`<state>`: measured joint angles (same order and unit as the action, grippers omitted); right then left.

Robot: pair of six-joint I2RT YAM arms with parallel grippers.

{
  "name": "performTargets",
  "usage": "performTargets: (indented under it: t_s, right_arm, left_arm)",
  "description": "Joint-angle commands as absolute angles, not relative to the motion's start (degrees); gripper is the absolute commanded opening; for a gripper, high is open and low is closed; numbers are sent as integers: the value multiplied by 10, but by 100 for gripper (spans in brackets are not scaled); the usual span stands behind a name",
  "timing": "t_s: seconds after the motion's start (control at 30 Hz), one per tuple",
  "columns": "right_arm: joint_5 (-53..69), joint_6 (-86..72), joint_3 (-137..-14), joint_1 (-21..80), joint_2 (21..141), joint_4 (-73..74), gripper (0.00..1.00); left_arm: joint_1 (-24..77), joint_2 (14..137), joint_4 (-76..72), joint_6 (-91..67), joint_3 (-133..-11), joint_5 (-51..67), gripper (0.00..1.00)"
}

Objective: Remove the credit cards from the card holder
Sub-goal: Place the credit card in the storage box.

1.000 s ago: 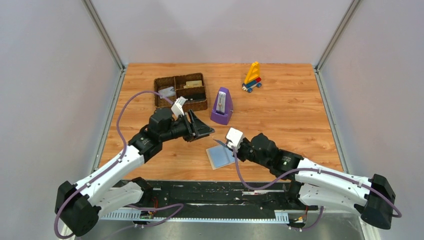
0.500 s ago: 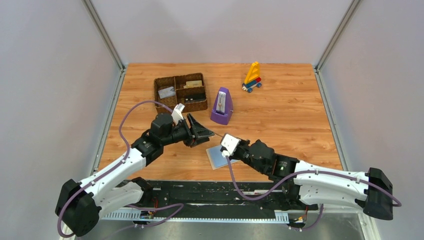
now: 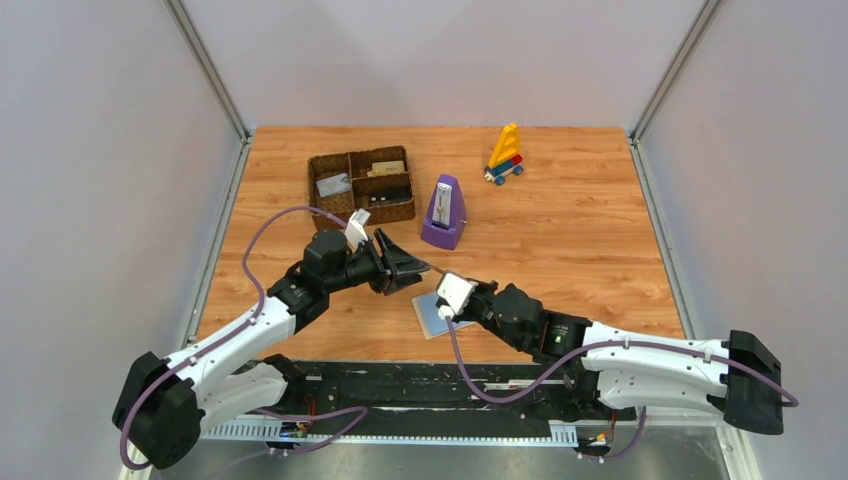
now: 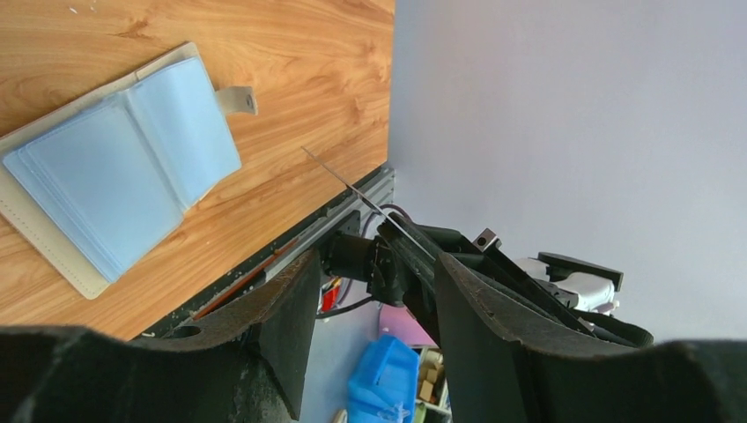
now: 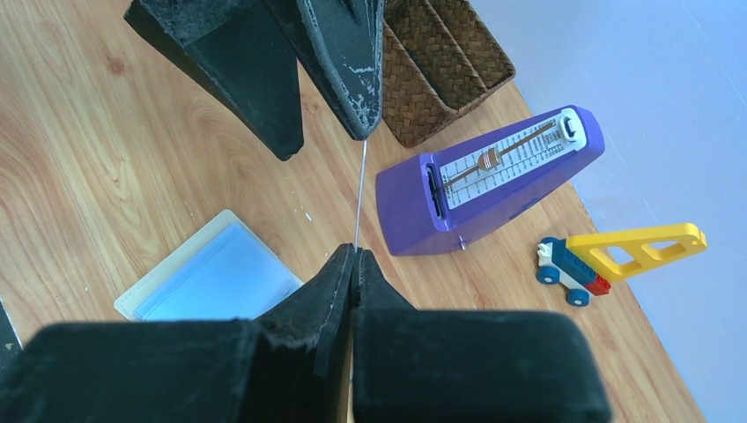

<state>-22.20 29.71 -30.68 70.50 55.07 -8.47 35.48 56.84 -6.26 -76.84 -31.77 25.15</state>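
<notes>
The light-blue card holder (image 3: pixel 435 315) lies open and flat on the table near the front edge; it also shows in the left wrist view (image 4: pixel 114 185) and the right wrist view (image 5: pixel 220 278). My right gripper (image 3: pixel 440 287) is shut on a thin card seen edge-on (image 5: pixel 359 194), held above the holder. My left gripper (image 3: pixel 416 268) is open and empty, facing the right gripper. In the right wrist view the card's far edge reaches the tip of one left finger (image 5: pixel 348 79); I cannot tell whether they touch. The card shows as a thin line in the left wrist view (image 4: pixel 343 181).
A brown woven tray (image 3: pixel 322 163) at the back left holds a grey card (image 3: pixel 333 185), a tan card (image 3: pixel 388 167) and a black card (image 3: pixel 390 192). A purple metronome (image 3: pixel 443 212) stands just behind the grippers. A toy vehicle (image 3: pixel 505 155) sits at the back.
My right arm has raised the card slightly, keeping it close to the left gripper's open fingers. My left gripper has shifted slightly lower. The holder has not moved.
</notes>
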Motion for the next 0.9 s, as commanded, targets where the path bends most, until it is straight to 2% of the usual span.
performTargets:
  t_s: [0.0, 0.37, 0.5, 0.63, 0.7, 0.73, 0.77, 0.8, 0.87]
  right_arm:
    - [-221, 304, -301, 712, 550, -116, 0]
    - [-218, 305, -300, 714, 553, -110, 0]
    - [-218, 313, -299, 723, 556, -120, 0]
    - [-221, 317, -299, 731, 566, -129, 0]
    - [-226, 316, -299, 733, 571, -132, 0]
    - [-230, 314, -301, 734, 575, -132, 0]
    - [-234, 311, -302, 734, 579, -131, 1]
    - [-239, 305, -302, 734, 581, -131, 5]
    - [-248, 298, -301, 733, 580, -131, 13]
  left_arm:
    - [353, 569, -98, -780, -315, 253, 59]
    - [353, 565, -93, -777, -313, 246, 61]
    - [353, 571, -96, -778, -308, 245, 57]
    - [353, 581, -113, -783, -306, 253, 50]
    - [353, 589, -120, -783, -307, 260, 41]
    - [353, 591, -123, -784, -307, 265, 32]
    - [353, 595, -127, -783, -306, 267, 27]
    - [353, 596, -129, -782, -306, 268, 17]
    - [353, 594, -138, -774, -301, 266, 5]
